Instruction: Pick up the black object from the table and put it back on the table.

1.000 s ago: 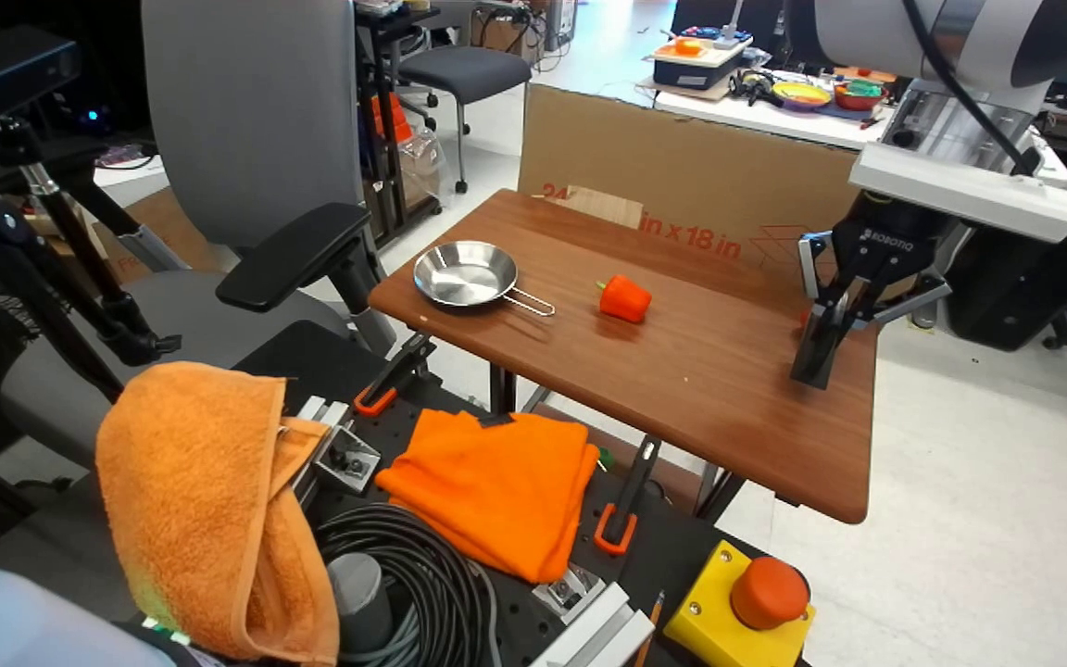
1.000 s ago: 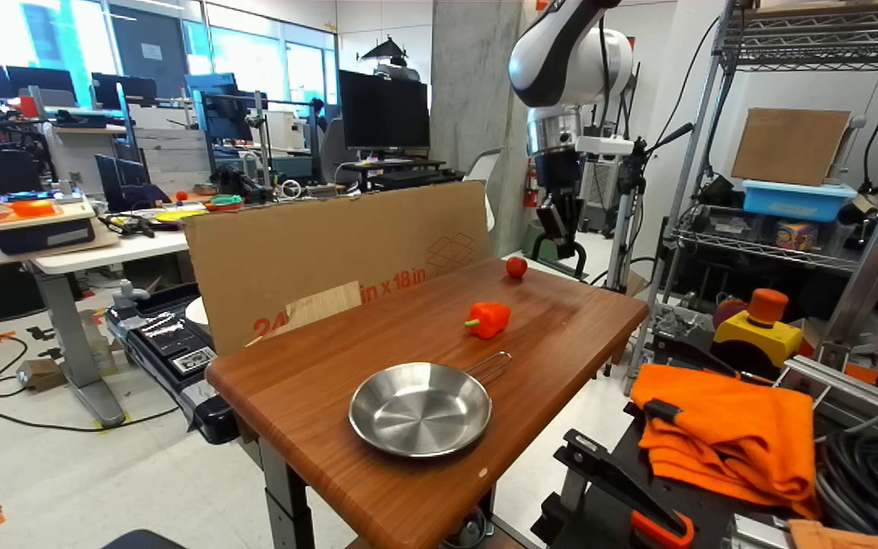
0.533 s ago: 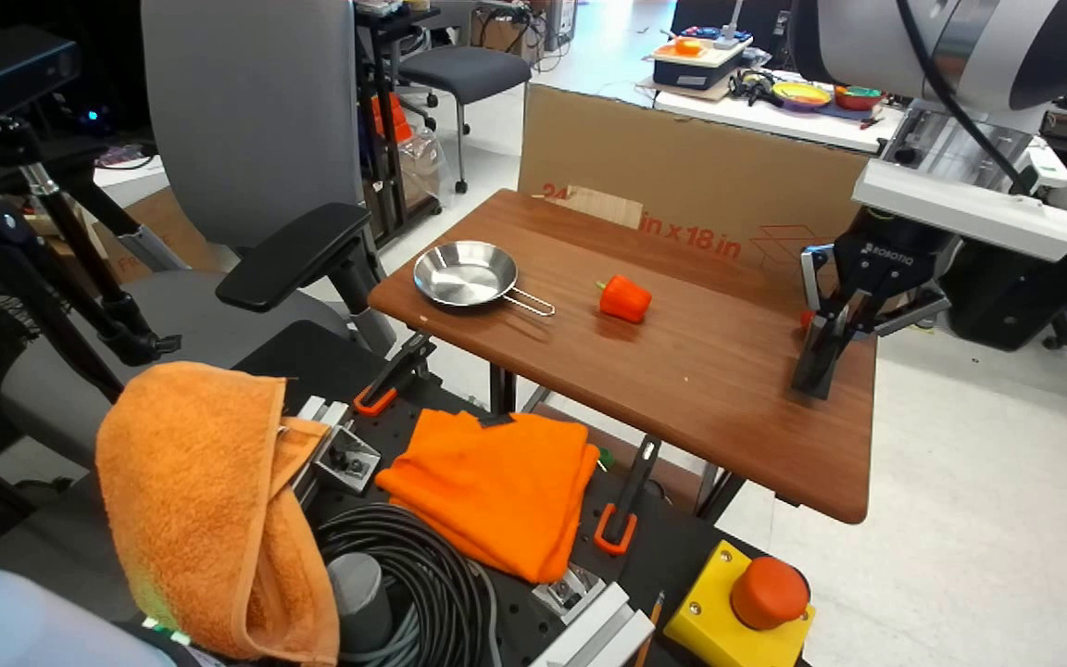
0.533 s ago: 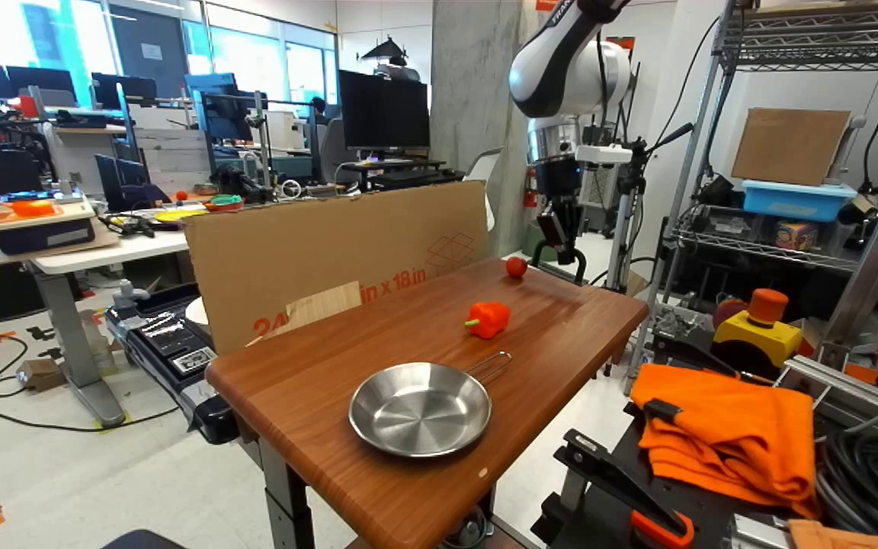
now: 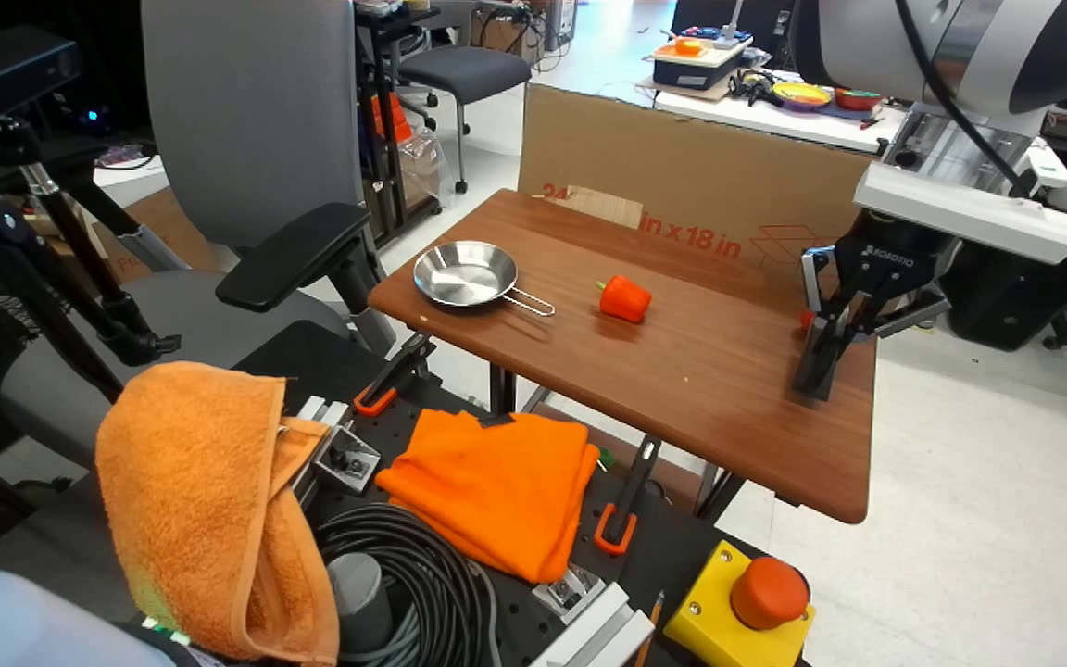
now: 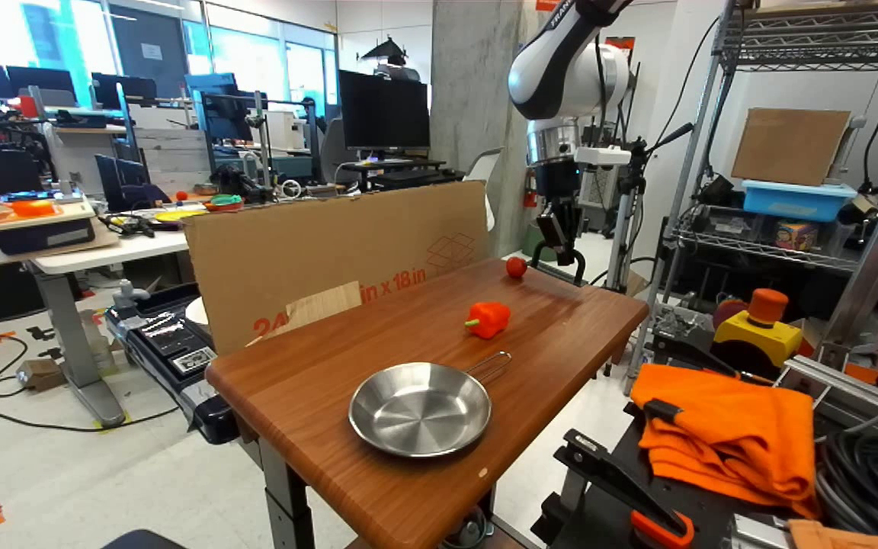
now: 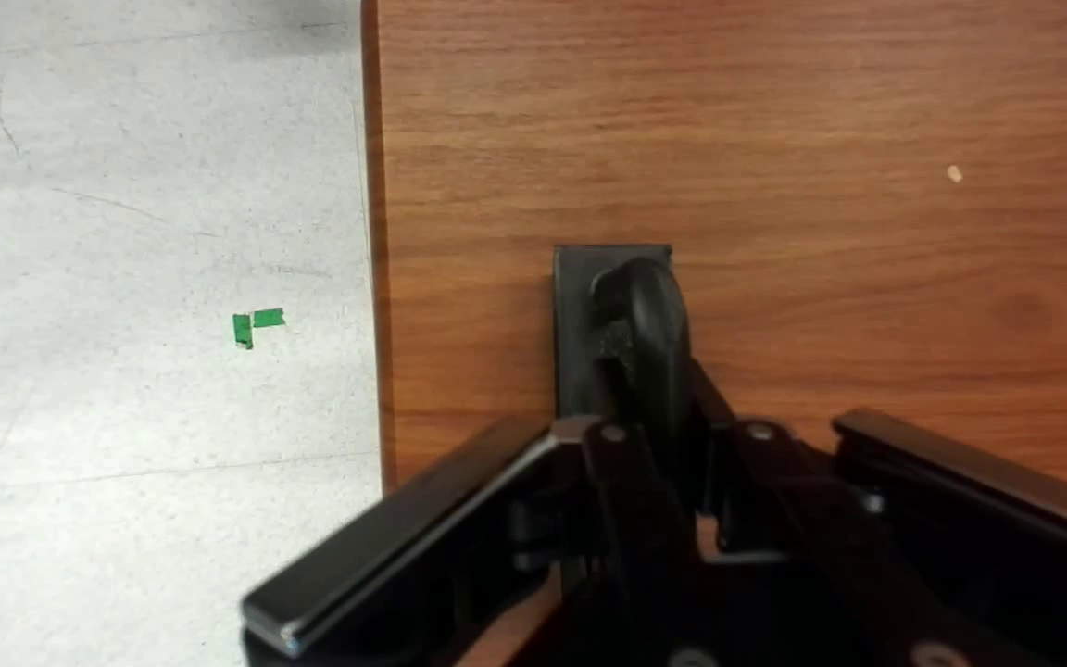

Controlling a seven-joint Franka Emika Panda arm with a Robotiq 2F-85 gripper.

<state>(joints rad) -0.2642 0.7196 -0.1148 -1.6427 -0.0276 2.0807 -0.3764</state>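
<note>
At the centre of the wrist view, how does the black object (image 7: 624, 324) sit relative to the jaws?

Between them; the gripper (image 7: 659, 398) is clenched on its raised, rounded part, above the table (image 7: 774, 176).

Differences?

Green floor tape (image 7: 267, 318) shows in the wrist view only; pan (image 6: 420, 412) and orange pepper (image 6: 489, 319), in both exterior views.

Alignment?

Long axis top to bottom in the wrist frame, near-parallel to the table edge; in an exterior view the black object (image 5: 815, 373) slants downward, slightly left.
</note>
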